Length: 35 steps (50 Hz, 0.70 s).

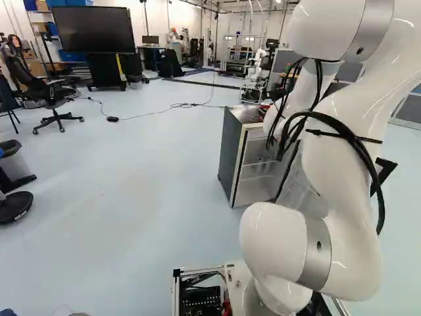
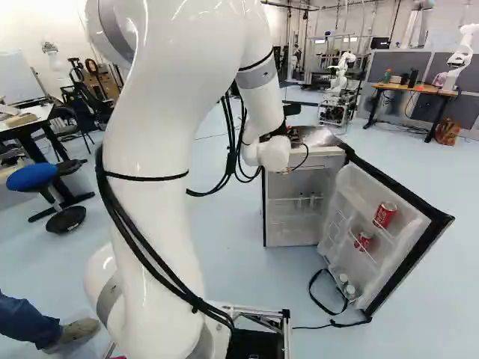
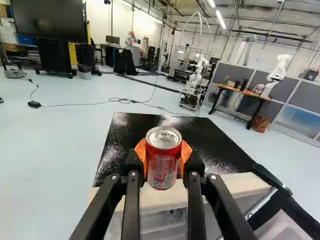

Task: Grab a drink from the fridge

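One red can (image 3: 164, 167) hanging near fridge (image 3: 220, 142) top's front edge | tool (image 3: 163, 155) clamping it | grab seemingly finishing, next needing steady backing-away

Beneath and ahead of the gripper (image 2: 293, 135), the fridge top (image 3: 125, 145) is barring the way down, its pale front edge (image 3: 250, 184) crossing below the fingers. Lower, to the gripper's right, the opened fridge door (image 2: 389, 232) is jutting out. To the gripper's left, open room is running past the fridge's side. Air is lying free above; well beyond, another robot (image 3: 194, 87) is standing. Behind, the arm (image 2: 161, 149) is taking up space.
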Tool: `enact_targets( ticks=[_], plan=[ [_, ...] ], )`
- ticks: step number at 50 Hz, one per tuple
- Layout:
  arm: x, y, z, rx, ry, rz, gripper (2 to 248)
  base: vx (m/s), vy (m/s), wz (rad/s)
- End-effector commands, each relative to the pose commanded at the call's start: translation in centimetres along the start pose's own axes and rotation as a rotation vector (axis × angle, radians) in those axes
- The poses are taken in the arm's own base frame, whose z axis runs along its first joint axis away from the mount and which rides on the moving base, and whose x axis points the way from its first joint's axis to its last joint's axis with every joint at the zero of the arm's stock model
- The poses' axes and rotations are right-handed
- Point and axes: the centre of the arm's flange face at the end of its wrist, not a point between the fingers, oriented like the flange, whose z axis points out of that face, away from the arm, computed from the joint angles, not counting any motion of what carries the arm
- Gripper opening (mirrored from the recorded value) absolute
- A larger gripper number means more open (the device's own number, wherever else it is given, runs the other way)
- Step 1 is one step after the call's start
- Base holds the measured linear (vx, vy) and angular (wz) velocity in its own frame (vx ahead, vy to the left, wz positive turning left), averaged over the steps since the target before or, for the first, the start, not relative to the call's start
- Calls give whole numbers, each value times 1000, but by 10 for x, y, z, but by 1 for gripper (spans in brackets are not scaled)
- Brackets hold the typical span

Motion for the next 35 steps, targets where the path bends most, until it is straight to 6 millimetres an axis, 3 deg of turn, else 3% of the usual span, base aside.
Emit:
enact_targets(
  ticks=[35],
  plan=[
    [1,-32,57,-7,-41,43,88,0,0,0]
  ],
)
